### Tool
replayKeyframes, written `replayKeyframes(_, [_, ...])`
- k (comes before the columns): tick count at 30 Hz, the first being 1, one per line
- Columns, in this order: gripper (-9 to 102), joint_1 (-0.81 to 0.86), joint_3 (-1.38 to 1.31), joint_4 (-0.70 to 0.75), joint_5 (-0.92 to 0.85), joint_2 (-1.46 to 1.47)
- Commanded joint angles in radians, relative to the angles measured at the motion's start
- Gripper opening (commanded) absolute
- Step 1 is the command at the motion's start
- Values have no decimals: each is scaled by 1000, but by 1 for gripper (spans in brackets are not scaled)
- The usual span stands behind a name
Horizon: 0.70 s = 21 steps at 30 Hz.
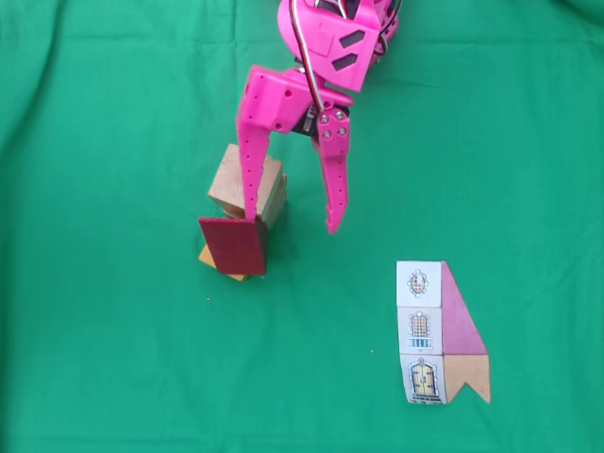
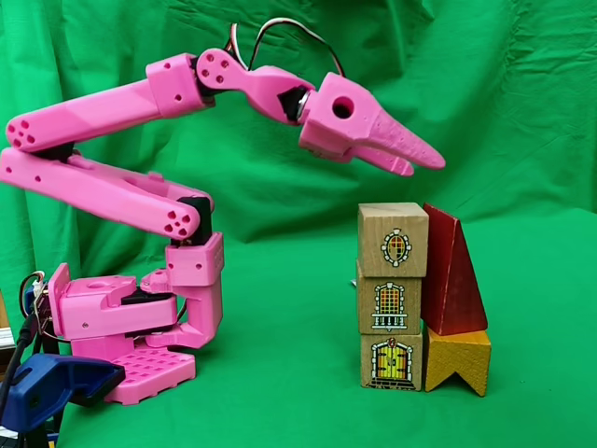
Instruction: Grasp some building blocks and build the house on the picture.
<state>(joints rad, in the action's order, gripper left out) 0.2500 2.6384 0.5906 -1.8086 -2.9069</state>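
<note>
Pink claw hangs spread and empty just above the stacked house, apart from it.

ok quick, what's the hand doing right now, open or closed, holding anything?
Hand: open and empty, fingers spread, hovering above the block house without gripping any block.

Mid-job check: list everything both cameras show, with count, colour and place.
Cubes: three, tan, stacked in a column, window and door prints facing the side camera.
Wedge: one, dark red, upright beside the column, on the notched block.
Notched block: one, orange-yellow, at the base beside the bottom cube.
Picture: one card, flat on the cloth.
Cloth: green, covers table and backdrop.
Blue clamp: one, by the base.
Gripper: pink, open, above the stack.
</note>
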Motion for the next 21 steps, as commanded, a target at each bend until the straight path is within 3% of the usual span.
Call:
replayKeyframes(1, [34, -41, 0, -9, -3, -60])
replayKeyframes(21, [34, -287, 199, -2, 6, -342])
